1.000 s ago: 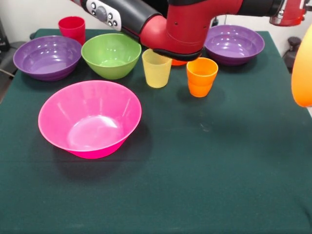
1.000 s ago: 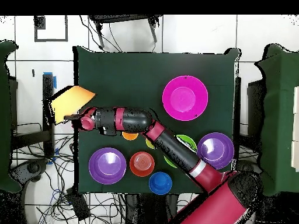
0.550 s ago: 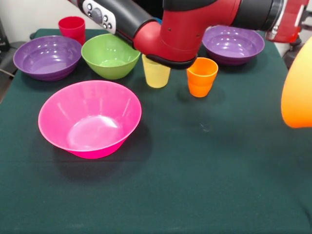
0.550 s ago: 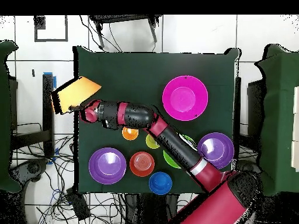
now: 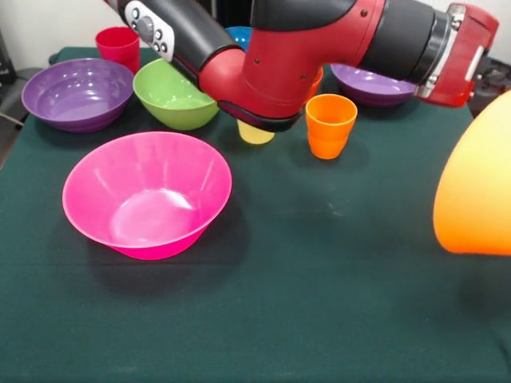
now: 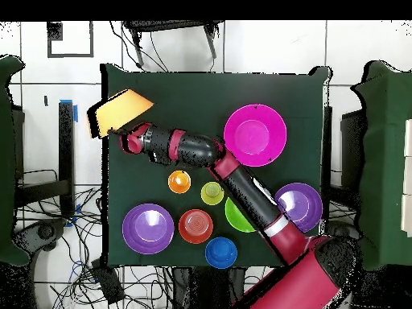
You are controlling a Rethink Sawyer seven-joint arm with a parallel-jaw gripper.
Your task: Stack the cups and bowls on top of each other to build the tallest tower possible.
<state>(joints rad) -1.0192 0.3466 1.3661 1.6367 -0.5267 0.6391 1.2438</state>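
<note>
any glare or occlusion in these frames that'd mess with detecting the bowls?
Front view: soft white glare patch inside the pink bowl; the arm hides most of the yellow cup and part of a purple bowl; the large orange bowl is cropped at the right edge. Overhead view: even light, bowls unglared, arm crosses the green bowl.

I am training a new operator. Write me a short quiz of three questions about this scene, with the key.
1. True or false: the pink bowl is empty.
2. Which thing is lifted off the table? A: green bowl. B: large orange bowl. C: red cup.
3. How many purple bowls stand on the table?
Key: 1 true; 2 B; 3 two.
</note>
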